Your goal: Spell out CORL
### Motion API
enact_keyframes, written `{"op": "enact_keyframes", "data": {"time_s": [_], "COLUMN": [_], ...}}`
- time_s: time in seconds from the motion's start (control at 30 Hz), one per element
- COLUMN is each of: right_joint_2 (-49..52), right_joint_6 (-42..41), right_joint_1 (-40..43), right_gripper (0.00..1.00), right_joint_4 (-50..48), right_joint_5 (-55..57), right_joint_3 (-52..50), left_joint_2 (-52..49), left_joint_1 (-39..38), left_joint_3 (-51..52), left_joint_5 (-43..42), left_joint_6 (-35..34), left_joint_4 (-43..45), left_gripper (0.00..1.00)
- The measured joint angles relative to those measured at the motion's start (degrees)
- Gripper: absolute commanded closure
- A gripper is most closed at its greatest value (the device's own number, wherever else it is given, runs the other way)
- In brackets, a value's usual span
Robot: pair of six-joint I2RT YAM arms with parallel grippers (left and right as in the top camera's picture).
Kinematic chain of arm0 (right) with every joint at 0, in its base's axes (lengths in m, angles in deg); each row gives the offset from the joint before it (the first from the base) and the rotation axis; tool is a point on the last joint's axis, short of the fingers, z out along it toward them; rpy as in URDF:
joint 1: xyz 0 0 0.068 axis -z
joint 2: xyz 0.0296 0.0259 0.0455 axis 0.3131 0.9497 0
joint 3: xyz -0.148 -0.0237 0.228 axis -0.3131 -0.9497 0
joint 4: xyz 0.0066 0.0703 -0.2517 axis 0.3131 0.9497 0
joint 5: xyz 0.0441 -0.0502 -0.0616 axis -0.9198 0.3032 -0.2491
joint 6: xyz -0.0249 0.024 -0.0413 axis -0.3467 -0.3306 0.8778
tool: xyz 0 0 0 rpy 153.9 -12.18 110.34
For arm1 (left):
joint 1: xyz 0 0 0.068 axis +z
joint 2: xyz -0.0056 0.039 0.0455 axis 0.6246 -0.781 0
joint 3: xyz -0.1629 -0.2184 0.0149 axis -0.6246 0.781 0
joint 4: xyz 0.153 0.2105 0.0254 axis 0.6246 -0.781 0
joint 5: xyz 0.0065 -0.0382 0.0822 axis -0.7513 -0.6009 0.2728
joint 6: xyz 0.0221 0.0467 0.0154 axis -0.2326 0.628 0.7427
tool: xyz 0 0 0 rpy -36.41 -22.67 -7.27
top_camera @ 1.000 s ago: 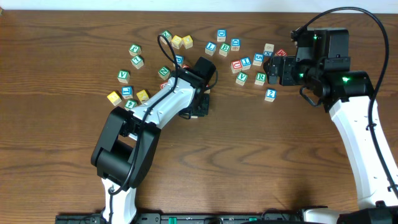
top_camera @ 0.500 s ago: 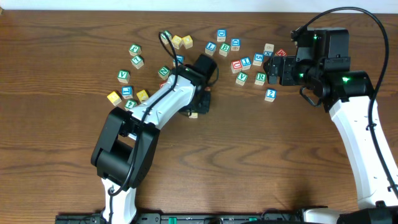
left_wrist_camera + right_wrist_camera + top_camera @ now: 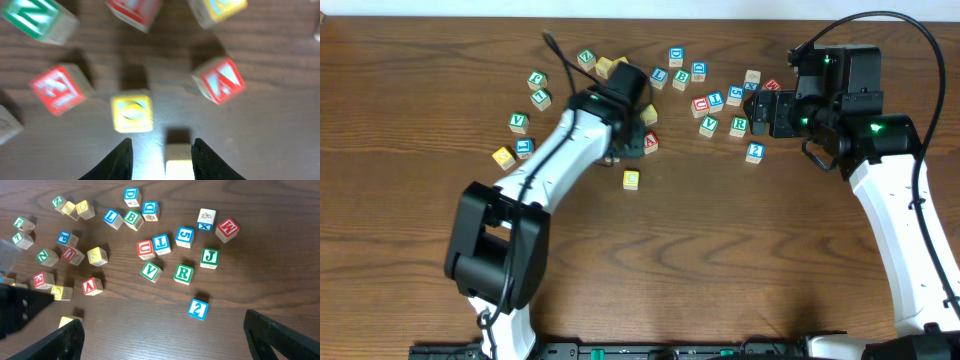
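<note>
My left gripper [image 3: 623,152] [image 3: 160,160] is open and empty, raised over the left pile. A yellow-faced cube [image 3: 631,179] stands alone on the table in front of the pile. In the left wrist view it [image 3: 179,161] shows between the jaws by the right finger, and it also shows in the right wrist view [image 3: 66,322]. Another yellow cube with a faint round letter [image 3: 132,113] [image 3: 61,292] lies just beyond. The green R cube [image 3: 739,125] [image 3: 183,273] and blue L cubes [image 3: 160,242] [image 3: 111,217] lie in the right pile. My right gripper [image 3: 757,112] [image 3: 172,345] is wide open beside that pile.
A red A cube [image 3: 649,143] [image 3: 220,80] and another red cube [image 3: 55,89] flank the round-letter cube. A blue 2 cube [image 3: 754,152] [image 3: 198,308] sits alone near my right gripper. Several other letter cubes are scattered along the back of the table [image 3: 740,250].
My left gripper has let go of the yellow cube, left it on the table in front of the pile, and drawn back up over the left pile. The right arm has not moved.
</note>
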Motion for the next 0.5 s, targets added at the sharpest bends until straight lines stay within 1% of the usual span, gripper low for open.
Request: {"op": "enact_keyframes", "data": {"time_s": [0.13,0.4,0.5], "right_joint_2": [0.00,0.09,0.90], "right_joint_6": [0.00,0.00,0.00], "right_joint_1": [0.00,0.00,0.00], "right_gripper": [0.04,0.04,0.01], "right_joint_4": [0.02,0.00,0.00], "right_joint_5": [0.00,0.02,0.00], "right_joint_3": [0.00,0.00,0.00], "left_joint_2": [0.00,0.00,0.00], "left_joint_1": [2.75,2.58,2.71], "left_joint_3": [0.00,0.00,-0.02], "left_joint_5": [-1.99,-2.45,-2.19], "left_joint_6": [1.09,3.08,3.72], "left_joint_4": [0.59,0.59,0.59], "left_gripper": [0.62,0.62,0.62]}}
